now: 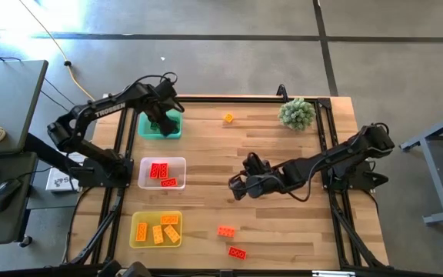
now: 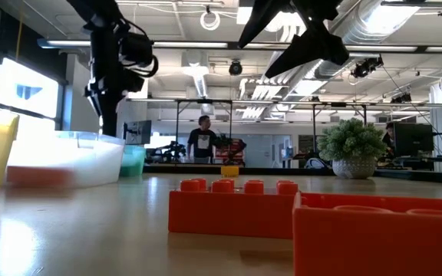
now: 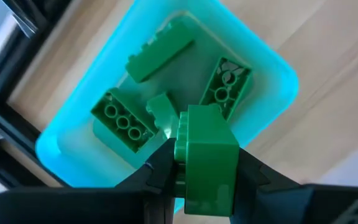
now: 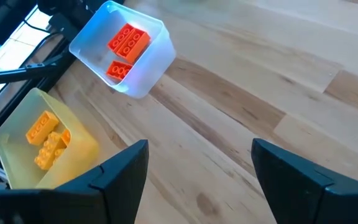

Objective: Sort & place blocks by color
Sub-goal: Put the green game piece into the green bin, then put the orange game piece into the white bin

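My left gripper (image 1: 162, 120) hangs over the green tray (image 1: 160, 127) near the table's far left and is shut on a green block (image 3: 207, 155). Several more green blocks (image 3: 123, 118) lie in that tray (image 3: 272, 81). My right gripper (image 1: 235, 187) is open over bare wood at mid-table (image 4: 197, 168), touching nothing. The clear tray (image 1: 177, 163) holds three red blocks (image 4: 128, 40). Several orange-yellow blocks (image 4: 45, 140) lie in the yellow tray (image 1: 137, 219). Loose on the table are an orange-yellow block (image 1: 228, 118) and two red ones (image 1: 225, 230) (image 1: 237, 251). My left gripper pinches the green block by its studded top and its underside, one finger (image 3: 160, 165) on each side. It comes from above, pointing down. The block is lifted clear above the green tray, its studs (image 3: 182, 130) facing sideways.
A spiky pale green plant (image 1: 296, 113) stands at the far right of the table. In the low view the two loose red blocks (image 2: 232, 207) (image 2: 382, 234) fill the foreground. A person (image 2: 202, 138) stands in the room beyond. Bare wood lies between the trays and the plant.
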Tool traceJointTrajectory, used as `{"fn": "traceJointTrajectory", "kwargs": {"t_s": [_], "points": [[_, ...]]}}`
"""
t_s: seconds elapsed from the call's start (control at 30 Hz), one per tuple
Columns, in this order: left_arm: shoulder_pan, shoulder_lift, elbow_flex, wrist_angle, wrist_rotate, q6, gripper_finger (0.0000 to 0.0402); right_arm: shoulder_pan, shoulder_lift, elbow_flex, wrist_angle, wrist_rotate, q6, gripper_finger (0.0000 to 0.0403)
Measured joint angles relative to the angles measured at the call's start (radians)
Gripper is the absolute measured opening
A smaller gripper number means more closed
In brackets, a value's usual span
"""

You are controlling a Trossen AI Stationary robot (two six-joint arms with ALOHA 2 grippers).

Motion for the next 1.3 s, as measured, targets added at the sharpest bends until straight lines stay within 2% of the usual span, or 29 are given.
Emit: {"fn": "traceJointTrajectory", "kwargs": {"t_s": [0.2, 0.43, 0.73, 0.93, 1.1, 1.3], "points": [[0.000, 0.000, -0.041, 0.034, -0.027, 0.000, 0.0090, -0.002, 0.000, 0.000, 0.000, -0.015, -0.001, 0.0271], [0.000, 0.000, -0.041, 0.040, -0.031, 0.009, 0.0139, 0.022, 0.000, 0.000, 0.000, -0.080, 0.014, 0.0271], [0.000, 0.001, -0.020, 0.030, -0.047, 0.025, 0.0203, 0.096, 0.000, 0.000, 0.056, -0.031, 0.059, 0.0271], [-0.012, -0.013, 0.068, -0.022, 0.045, 0.009, 0.0204, 0.129, 0.012, 0.000, 0.151, -0.055, 0.039, 0.0271], [-0.066, -0.086, 0.101, -0.034, 0.135, -0.058, 0.0202, 0.160, 0.055, 0.000, 0.266, -0.098, -0.020, 0.0270], [-0.153, -0.206, 0.102, -0.034, 0.199, -0.173, 0.0204, 0.203, 0.126, 0.115, 0.190, -0.134, -0.101, 0.0270]]}}
